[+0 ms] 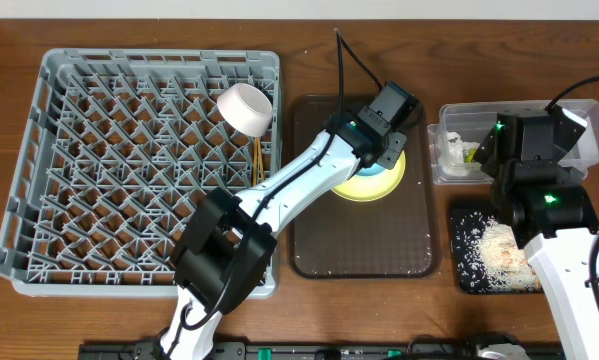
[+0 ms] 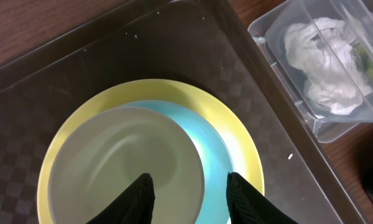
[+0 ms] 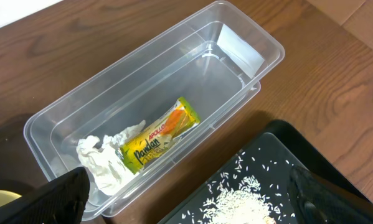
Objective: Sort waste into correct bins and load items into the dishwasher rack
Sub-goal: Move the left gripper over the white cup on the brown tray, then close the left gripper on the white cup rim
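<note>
My left gripper (image 2: 189,196) is half closed astride the cup (image 2: 130,158) wall, one finger inside, one outside; I can't tell if it bites. The cup sits on the plate (image 2: 239,127), on the tray (image 2: 111,56). I'd squeeze squarely, then lift straight. Farther off, my right gripper (image 3: 195,196) hangs open, empty, above the tub (image 3: 55,124)

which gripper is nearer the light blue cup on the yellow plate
Left. The left gripper is directly over the light blue cup; the right gripper is off to the side, above the clear tub and black tray.
</note>
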Robot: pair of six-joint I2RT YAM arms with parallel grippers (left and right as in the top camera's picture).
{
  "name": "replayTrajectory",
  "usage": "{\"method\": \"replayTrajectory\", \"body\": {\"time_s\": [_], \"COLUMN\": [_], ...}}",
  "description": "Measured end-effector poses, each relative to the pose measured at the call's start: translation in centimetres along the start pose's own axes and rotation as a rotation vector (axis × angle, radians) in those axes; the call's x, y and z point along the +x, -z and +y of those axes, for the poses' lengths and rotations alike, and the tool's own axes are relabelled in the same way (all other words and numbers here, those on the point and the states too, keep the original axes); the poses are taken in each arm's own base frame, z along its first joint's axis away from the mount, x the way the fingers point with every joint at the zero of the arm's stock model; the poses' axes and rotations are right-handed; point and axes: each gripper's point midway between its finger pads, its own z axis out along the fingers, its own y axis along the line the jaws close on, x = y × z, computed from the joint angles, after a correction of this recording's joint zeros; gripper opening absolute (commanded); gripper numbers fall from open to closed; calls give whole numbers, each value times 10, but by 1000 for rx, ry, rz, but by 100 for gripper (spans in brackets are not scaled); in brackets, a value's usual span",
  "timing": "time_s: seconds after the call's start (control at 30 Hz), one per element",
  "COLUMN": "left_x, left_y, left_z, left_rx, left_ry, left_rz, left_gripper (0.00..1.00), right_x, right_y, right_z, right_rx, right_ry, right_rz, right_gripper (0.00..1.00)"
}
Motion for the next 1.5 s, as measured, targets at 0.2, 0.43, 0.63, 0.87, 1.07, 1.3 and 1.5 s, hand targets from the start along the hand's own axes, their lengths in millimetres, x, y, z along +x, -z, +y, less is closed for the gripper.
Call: {"method": "replayTrajectory", "body": {"time_s": [0.2, 0.43, 0.63, 0.87, 1.07, 1.3, 1.5], "left_x": [-1, 0, 6, 22, 20, 18, 18], "left_y": [0, 0, -9, -30, -30, -30, -29], "left_z": [0, -2, -3, 1, 6, 8, 8], "left_rx": [1, 2, -3, -21, -49, -62, -61], "left_ry": [1, -2, -7, -12, -14, -18, -18], "left_rz": [-3, -2, 18, 67, 55, 49, 46], "left_gripper": [39, 36, 34, 31, 31, 36, 36], "right_x": [0, 0, 0, 0, 0, 0, 0], "right_y": [0, 0, 0, 0, 0, 0, 0], "right_z": [0, 0, 0, 0, 0, 0, 0], "right_rx": [0, 0, 0, 0, 0, 0, 0], "right_ry": [0, 0, 0, 0, 0, 0, 0], "right_rz": [0, 0, 0, 0, 0, 0, 0], "right_gripper": [99, 99, 99, 99, 99, 99, 99]}}
